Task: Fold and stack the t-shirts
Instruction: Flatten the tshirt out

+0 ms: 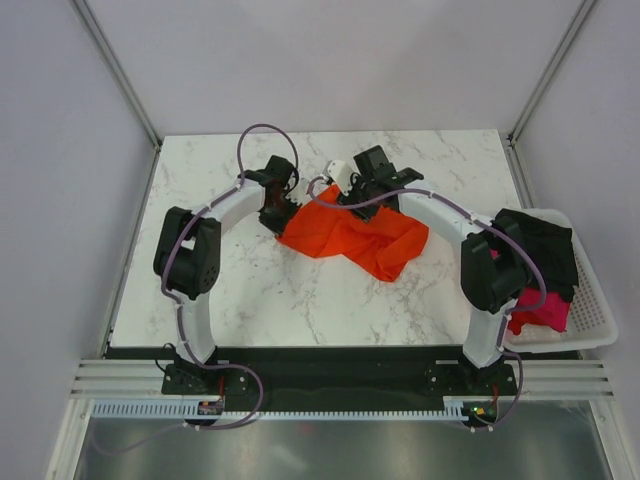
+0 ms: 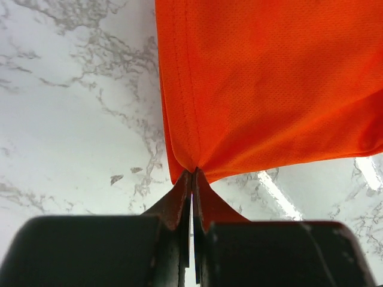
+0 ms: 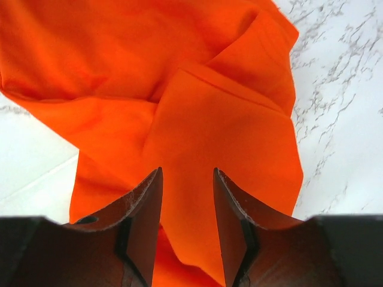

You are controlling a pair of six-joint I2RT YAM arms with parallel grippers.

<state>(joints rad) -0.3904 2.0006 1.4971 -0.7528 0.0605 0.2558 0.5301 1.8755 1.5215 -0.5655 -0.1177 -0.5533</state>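
The orange-red t-shirt [image 1: 355, 237] lies crumpled on the marble table [image 1: 250, 290], between the two arms. My left gripper [image 1: 272, 215] is shut on the shirt's left hem corner; in the left wrist view the cloth [image 2: 269, 84] fans out from the pinched fingertips of that gripper [image 2: 192, 173]. My right gripper [image 1: 352, 195] is open just above the shirt's upper edge; in the right wrist view its fingers [image 3: 143, 203] stand apart over folded orange cloth [image 3: 197, 119], gripping nothing. A black t-shirt [image 1: 540, 250] and a pink t-shirt [image 1: 540, 310] lie in the basket.
A white mesh basket [image 1: 590, 320] stands at the table's right edge, beside the right arm's elbow [image 1: 492, 270]. Grey walls enclose the table at the back and sides.
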